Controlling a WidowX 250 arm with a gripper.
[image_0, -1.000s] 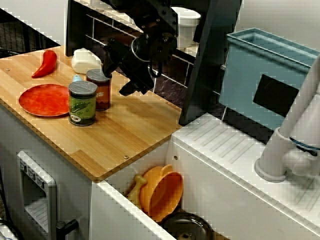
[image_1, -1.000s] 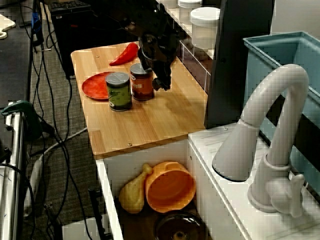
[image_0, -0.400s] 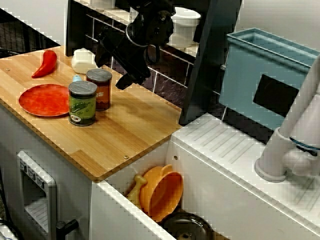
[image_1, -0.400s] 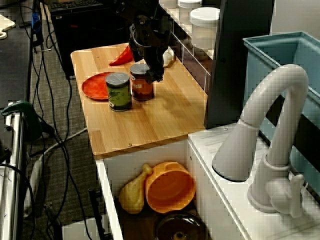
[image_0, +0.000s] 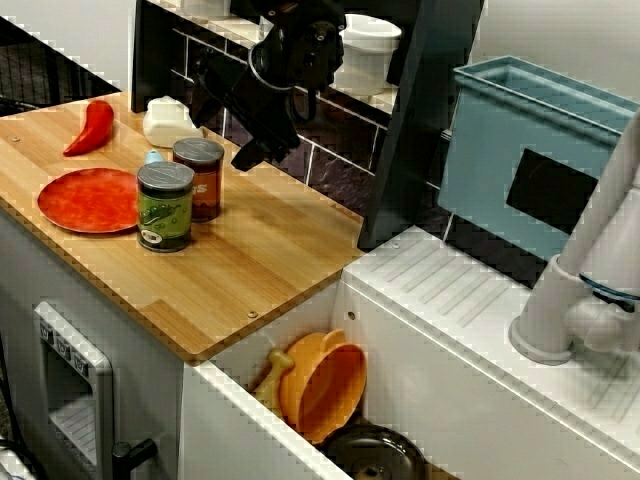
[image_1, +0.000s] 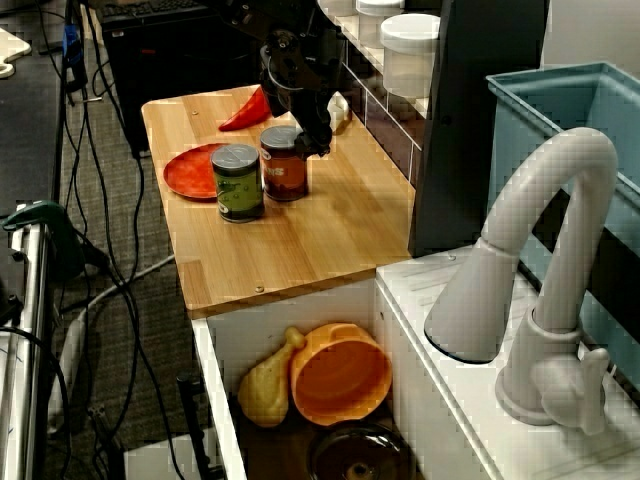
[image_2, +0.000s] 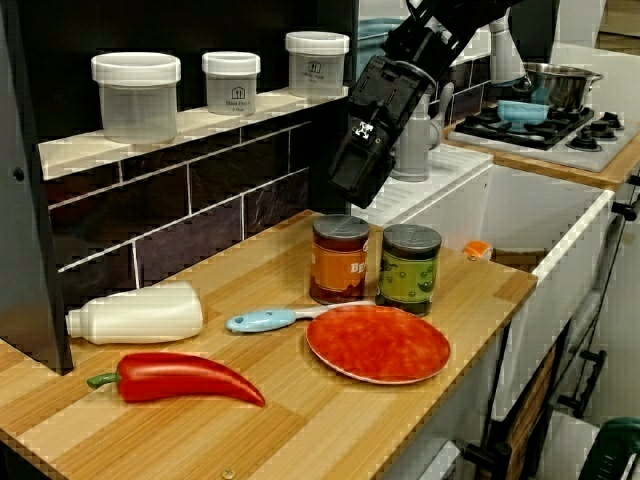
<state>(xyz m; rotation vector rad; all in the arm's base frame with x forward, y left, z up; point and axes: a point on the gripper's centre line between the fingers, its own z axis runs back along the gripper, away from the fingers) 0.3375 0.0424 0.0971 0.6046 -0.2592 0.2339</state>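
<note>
Two cylindrical tins with metal lids stand upright and just beside each other on the wood-grain worktop (image_2: 300, 420): one orange-labelled tin (image_2: 339, 260) and one green-labelled tin (image_2: 410, 268).
One black tool (image_2: 347, 190), on an arm slanting down from above, hangs tilted close over the orange-labelled tin's lid without touching it. Its fingers are apart.
One flat round red plate (image_2: 378, 343), near the tins.
One glossy curved red chilli pepper (image_2: 185, 377).
One white plastic bottle (image_2: 135, 313), lying on its side by the tiled wall.
One blue-handled utensil (image_2: 262, 320), between bottle and plate.
Three lidded translucent jars (image_2: 136, 95), on the shelf.
</note>
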